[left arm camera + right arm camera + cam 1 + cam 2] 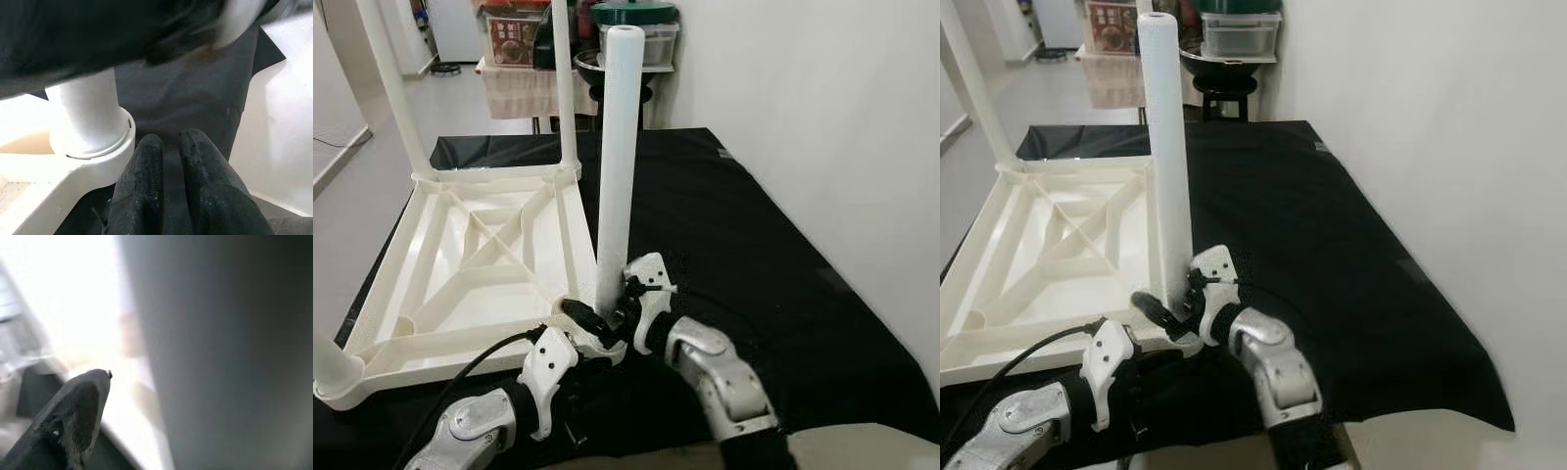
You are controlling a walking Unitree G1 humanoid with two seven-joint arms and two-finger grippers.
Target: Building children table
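Right gripper [610,311] beside white leg [619,157] at its base, standing in tabletop [460,274] corner socket; left gripper [168,161] clenched empty just beside it.

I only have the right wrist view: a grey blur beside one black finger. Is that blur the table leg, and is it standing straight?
Observer: Yes. The head views show the white leg upright in the near corner socket of the upturned table top, with the right gripper at its base.
Operator: Where is the left gripper?
Observer: The left gripper sits just beside that socket, its fingers closed together on nothing.
Operator: Any other legs in?
Observer: A far-corner leg stands upright too.
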